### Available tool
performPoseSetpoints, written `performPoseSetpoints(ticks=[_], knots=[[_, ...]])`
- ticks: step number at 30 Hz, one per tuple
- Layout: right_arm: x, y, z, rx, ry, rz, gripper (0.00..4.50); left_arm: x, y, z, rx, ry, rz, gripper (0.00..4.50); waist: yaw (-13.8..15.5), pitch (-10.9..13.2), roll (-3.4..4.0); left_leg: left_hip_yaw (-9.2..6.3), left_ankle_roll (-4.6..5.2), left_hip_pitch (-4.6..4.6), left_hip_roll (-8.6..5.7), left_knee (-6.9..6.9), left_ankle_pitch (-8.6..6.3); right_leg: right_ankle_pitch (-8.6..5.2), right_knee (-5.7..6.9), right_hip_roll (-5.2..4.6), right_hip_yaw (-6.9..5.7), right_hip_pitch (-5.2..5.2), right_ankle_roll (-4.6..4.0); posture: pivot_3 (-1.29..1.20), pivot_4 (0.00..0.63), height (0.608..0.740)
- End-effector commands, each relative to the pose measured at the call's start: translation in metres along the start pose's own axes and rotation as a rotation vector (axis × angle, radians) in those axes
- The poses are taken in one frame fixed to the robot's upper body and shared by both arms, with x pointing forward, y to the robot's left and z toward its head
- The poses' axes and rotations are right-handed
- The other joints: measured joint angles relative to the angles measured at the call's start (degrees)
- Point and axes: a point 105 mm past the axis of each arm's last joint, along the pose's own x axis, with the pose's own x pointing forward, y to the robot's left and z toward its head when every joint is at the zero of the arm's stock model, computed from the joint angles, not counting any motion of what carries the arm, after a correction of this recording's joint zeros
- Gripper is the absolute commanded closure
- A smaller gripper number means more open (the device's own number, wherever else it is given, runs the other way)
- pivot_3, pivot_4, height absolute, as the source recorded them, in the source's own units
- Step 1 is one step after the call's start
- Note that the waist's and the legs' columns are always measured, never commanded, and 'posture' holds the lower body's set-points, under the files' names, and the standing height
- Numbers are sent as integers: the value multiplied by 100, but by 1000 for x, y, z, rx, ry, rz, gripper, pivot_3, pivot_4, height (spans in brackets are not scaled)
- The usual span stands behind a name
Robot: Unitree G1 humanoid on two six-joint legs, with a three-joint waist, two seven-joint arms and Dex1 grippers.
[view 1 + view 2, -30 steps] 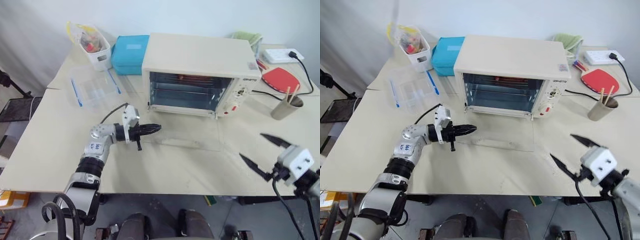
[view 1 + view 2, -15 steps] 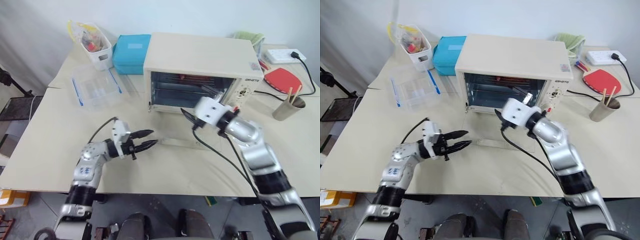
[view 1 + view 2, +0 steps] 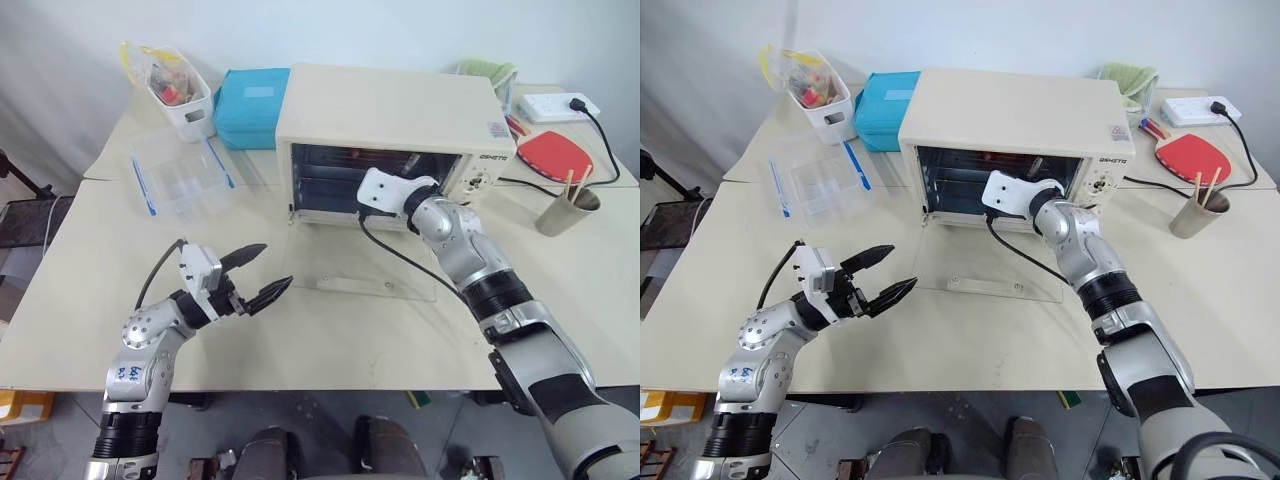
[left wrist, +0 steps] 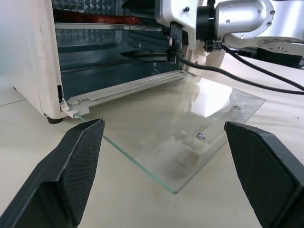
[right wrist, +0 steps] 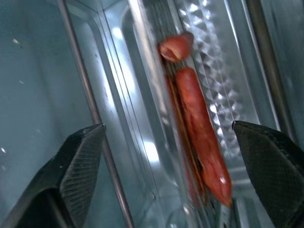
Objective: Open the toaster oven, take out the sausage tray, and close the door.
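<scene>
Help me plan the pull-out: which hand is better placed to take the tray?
Probably the right hand: it is at the oven mouth, open, facing the tray with sausages. The left hand hangs open over the table, short of the lowered door.

I've got the toaster oven (image 3: 1015, 125) with its door (image 3: 990, 265) dropped flat onto the table (image 3: 970, 340), and my right arm reaches into the open mouth, so that pincer's tips are hidden inside. My left pincer (image 3: 885, 277) hangs over the table, well short of the glass door, fingers (image 3: 868, 258) spread wide and empty. Behind on the left sit a teal box (image 3: 885, 97) and a clear plastic container (image 3: 815, 180).
</scene>
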Motion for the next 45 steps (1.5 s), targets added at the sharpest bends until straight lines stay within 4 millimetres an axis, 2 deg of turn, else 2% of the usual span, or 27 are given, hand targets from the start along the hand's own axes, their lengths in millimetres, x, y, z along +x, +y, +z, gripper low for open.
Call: performPoseSetpoints(ticks=[1, 9, 10, 11, 20, 25, 27, 32, 37, 40, 45], knots=[[4, -12, 13, -20, -49, -50, 1300, 7, -2, 13, 29, -36, -20, 181, 5, 0, 0, 0, 0, 0, 0, 0, 0, 0, 0, 0, 0, 0, 0, 0, 150, 740], [5, -14, 15, -40, -66, -81, 4101, 39, 9, 21, 36, -73, -81, 181, -3, 0, 1, -1, -2, 0, 1, -1, 1, 0, -1, 4, -2, 1, 0, 0, 150, 740], [5, -16, 16, -51, -71, -88, 4385, 46, 13, 24, 38, -81, -95, 181, -8, 0, 0, -2, -2, -1, 1, -2, 1, 0, -1, 7, -2, 1, -1, 0, 150, 740], [5, -18, 16, -62, -74, -94, 4481, 53, 16, 27, 40, -88, -109, 181, -4, 0, -2, -3, -3, -1, 6, -1, 1, 0, -1, 10, -5, 1, -1, 0, 150, 740], [-1, -29, 27, -108, -137, -125, 4497, 99, 44, 56, 13, -184, -130, 181, 3, 1, -3, -4, -5, -8, 4, 0, 3, 0, -7, 12, -15, 1, 0, 0, 150, 740], [-12, -28, 39, -128, -208, -106, 4497, 109, 51, 63, 9, -216, -127, 181, 6, 2, -4, -12, -4, -17, 3, -12, 3, 0, -22, 12, -34, -3, 0, 0, 150, 740], [-18, -29, 41, -133, -216, -108, 4497, 109, 54, 66, -1, -230, -118, 181, -2, 2, -5, -11, -4, -19, 4, -19, 3, 0, -31, 12, -39, -3, 0, 0, 150, 740], [-57, -10, 46, -117, -249, -44, 4497, 100, 59, 65, -21, -225, -124, 181, 17, 3, -7, -16, -4, -23, 5, -23, 3, 0, -36, 13, -51, -4, 1, 0, 150, 740], [-91, -5, 50, -128, -237, -75, 4497, 89, 68, 70, -51, -227, -106, 181, 46, 5, -9, -16, -6, -24, 6, -13, 5, 0, -33, 13, -51, -3, 1, 0, 150, 740], [-106, 11, 48, -139, -222, -23, 4497, 80, 67, 75, -65, -235, -128, 181, 55, 5, -10, -14, -6, -26, 5, 0, 5, 1, -32, 12, -47, -1, 3, 0, 150, 740], [-120, 20, 52, -157, -227, -1, 4497, 60, 65, 78, -125, -210, -169, 181, 57, 5, -10, -18, -6, -26, 4, 0, 5, 1, -32, 12, -47, 0, 3, 0, 150, 740]])
